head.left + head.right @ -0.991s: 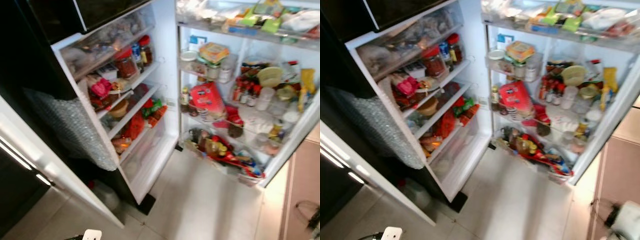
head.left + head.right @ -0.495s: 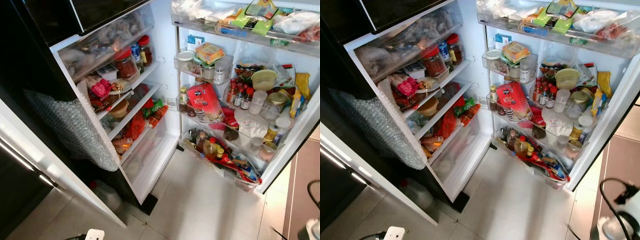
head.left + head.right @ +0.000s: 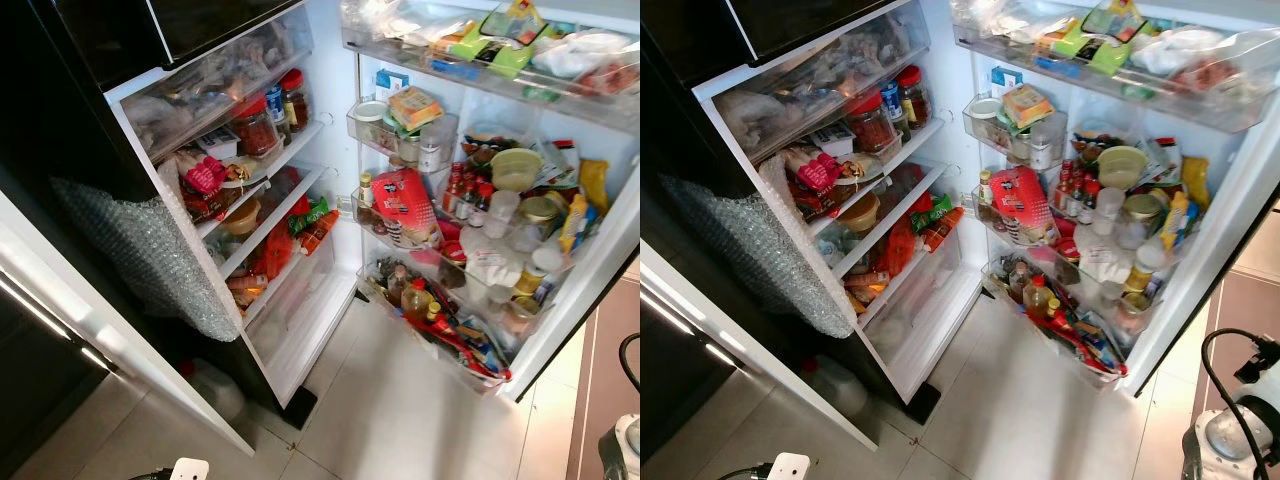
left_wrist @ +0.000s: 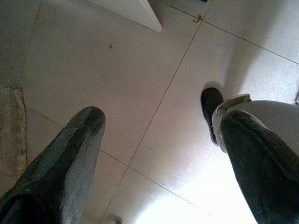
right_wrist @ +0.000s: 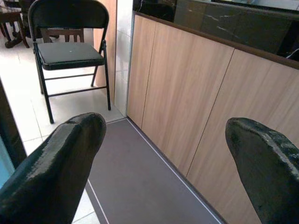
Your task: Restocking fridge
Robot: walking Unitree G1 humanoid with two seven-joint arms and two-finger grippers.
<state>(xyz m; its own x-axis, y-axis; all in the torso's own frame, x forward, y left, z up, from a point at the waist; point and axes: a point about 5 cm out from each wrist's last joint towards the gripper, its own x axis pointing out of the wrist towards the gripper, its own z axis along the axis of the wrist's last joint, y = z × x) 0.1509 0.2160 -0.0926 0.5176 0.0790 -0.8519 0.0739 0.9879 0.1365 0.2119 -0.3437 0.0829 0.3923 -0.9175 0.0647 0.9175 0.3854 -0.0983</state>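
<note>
Fingers of the left gripper point(image 4: 159, 154) were spread wide over the pale floor tiles point(image 4: 140, 70), grasping nothing; the right gripper point(image 5: 163, 158) was likewise released, facing wooden cabinets point(image 5: 196, 93) and a black chair point(image 5: 70, 51). Well apart, ahead, the fridge point(image 3: 330, 120) stood open, its door bins point(image 3: 470, 290) crammed with bottles, jars and packets. Since half a second earlier the camera had shifted slightly.

head camera steadier and sharper, fridge door point(image 3: 520, 200) framed slightly further left
</note>
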